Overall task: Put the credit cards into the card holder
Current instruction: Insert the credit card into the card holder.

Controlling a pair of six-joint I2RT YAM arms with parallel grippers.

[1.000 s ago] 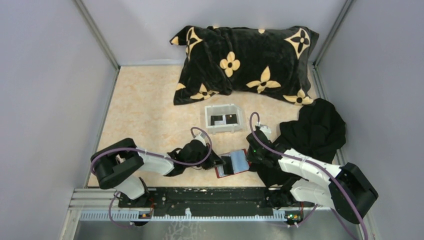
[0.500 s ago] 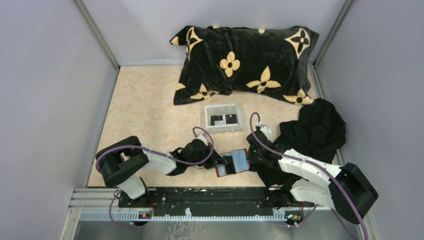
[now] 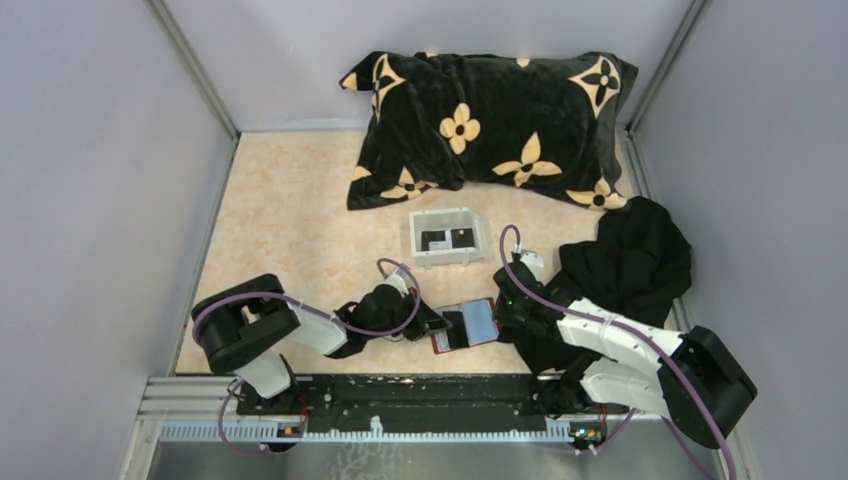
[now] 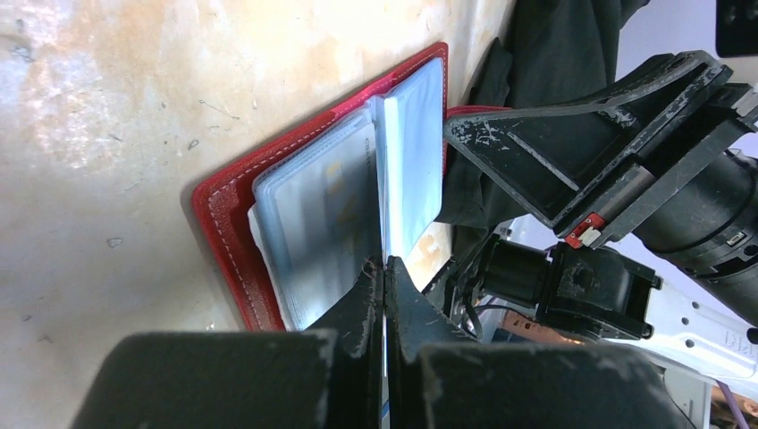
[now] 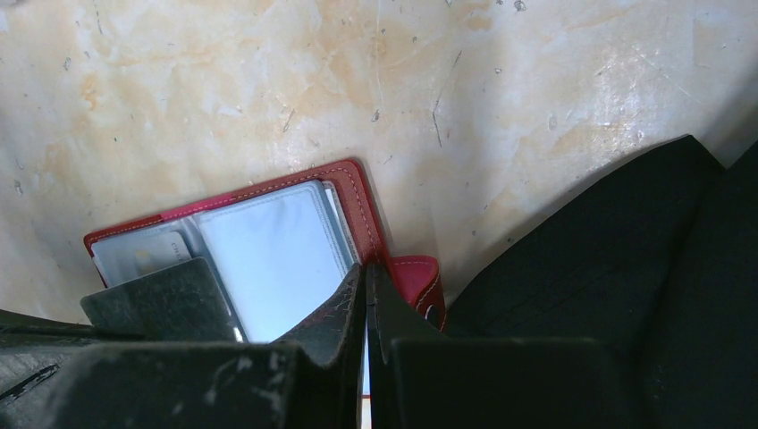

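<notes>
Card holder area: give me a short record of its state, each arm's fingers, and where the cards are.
card holder: red, lying open, clear pockets up
left fingers: shut, at the corner of a raised pocket leaf
right fingers: shut, at the holder's opposite edge; a pinch cannot be told
cards in holder: two, a black one and a pale one, seen through the clear sleeve
another black card: in the white tray, beyond the holder

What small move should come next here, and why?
Probably the right gripper should stay at the holder's edge: the left gripper pinches a clear pocket of the open red folding card holder.
</notes>
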